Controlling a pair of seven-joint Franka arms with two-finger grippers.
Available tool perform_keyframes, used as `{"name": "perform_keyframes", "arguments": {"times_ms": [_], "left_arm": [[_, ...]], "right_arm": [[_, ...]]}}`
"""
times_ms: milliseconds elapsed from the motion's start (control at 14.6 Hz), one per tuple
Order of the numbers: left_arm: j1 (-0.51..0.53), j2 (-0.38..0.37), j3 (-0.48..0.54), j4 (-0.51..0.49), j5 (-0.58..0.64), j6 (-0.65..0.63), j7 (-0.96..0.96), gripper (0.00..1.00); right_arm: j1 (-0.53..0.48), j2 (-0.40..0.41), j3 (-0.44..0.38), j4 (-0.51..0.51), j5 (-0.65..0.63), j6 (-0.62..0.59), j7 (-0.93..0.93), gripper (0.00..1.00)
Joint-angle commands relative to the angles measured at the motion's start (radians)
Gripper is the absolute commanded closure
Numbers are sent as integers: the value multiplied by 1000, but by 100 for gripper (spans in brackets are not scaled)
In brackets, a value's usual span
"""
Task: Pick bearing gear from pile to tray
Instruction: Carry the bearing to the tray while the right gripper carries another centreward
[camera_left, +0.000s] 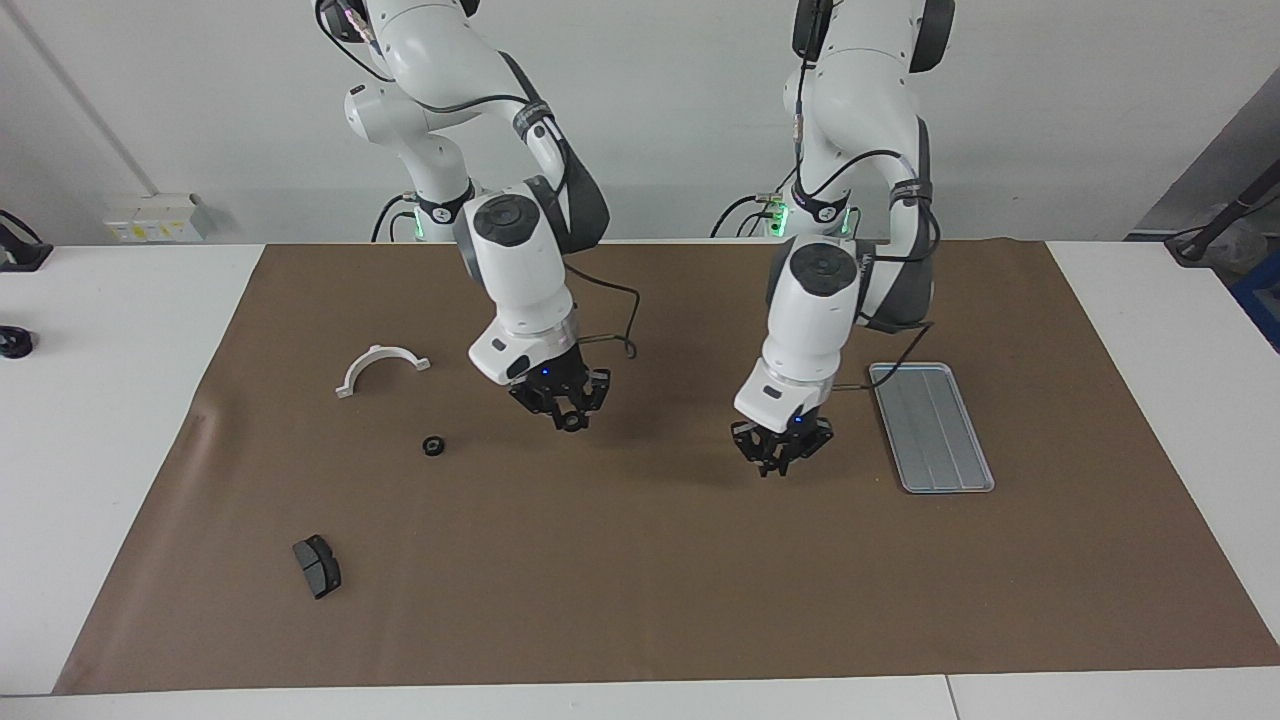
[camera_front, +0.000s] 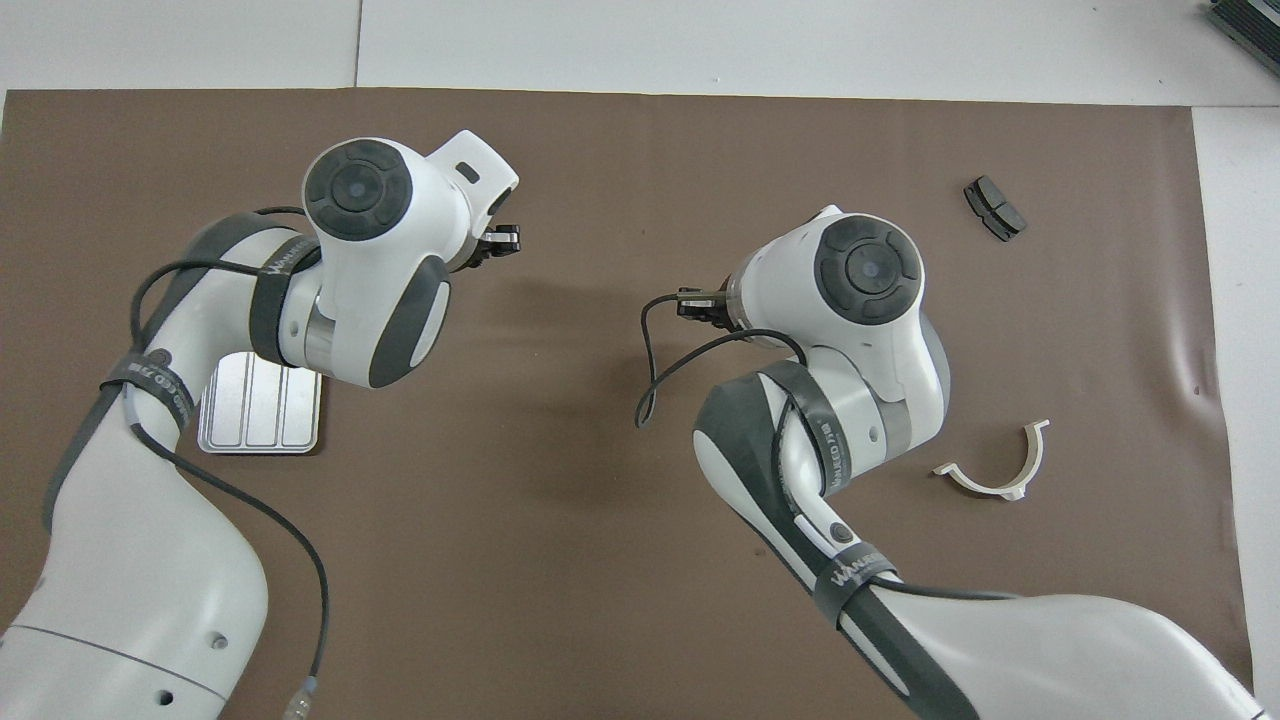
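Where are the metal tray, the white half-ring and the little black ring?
tray (camera_left: 950, 470): facing view, its ridged floor.
white half-ring (camera_left: 380, 355): facing view, top of its arch.
black ring (camera_left: 433, 446): facing view, its rim.

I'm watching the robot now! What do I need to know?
Left tool: shut, over the mat beside the tray. I cannot tell if it holds anything.
Right tool: over the middle of the mat.
Parts: a black ring lies on the mat toward the right arm's end. The bracket is nearer to the robots than the ring, and a brake pad is farther.
Done: no ring shows in the tray.
Left: put the ring in the tray.
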Motion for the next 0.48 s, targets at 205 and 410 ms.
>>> {"name": "perform_keyframes", "arguments": {"times_ms": [205, 410], "left_arm": [[214, -45, -16, -24, -67, -87, 285, 100], [317, -51, -17, -37, -95, -95, 422, 100]], "right_arm": [[144, 229, 1, 209, -121, 21, 304, 100], [152, 259, 0, 204, -127, 75, 313, 100]]}}
